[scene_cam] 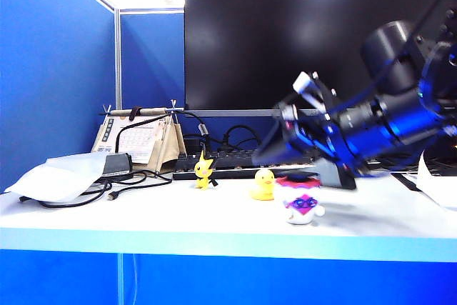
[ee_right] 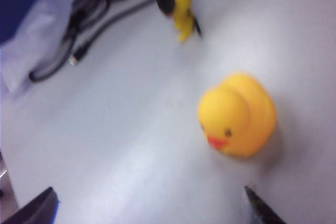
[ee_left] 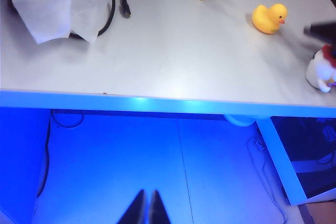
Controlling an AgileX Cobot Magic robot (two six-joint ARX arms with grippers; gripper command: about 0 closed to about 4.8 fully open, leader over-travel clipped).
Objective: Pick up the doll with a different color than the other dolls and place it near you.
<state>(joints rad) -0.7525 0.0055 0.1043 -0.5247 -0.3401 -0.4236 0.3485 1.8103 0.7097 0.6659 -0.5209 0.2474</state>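
While the white doll sits nearest the front edge of the white table, at about 5 o'clock from the rubber duck and close beside it, nothing touches it. It stands upright, with a red-pink top and a magenta diamond face patch; in the left wrist view it shows at the far edge of the picture, partly cut off.

Left gripper: hangs above table height and in front of the table edge, over the blue floor panel, well apart from all three dolls. Fingertips pressed together, nothing between them.

Right gripper: its two fingertips appear wide apart at the edge of the right wrist view, empty, with the duck lying between and beyond them on the table. In the exterior view the right arm is blurred, slanting down from 2 o'clock, its tip just above and behind the white doll.

Farther back, at 10 o'clock from the duck, stands the yellow pointed-ear figure, upright, apart from the duck.

Left part of the table: a white bag with black cables beside it. Behind the dolls: a black keyboard, a desk calendar, and a large dark monitor.
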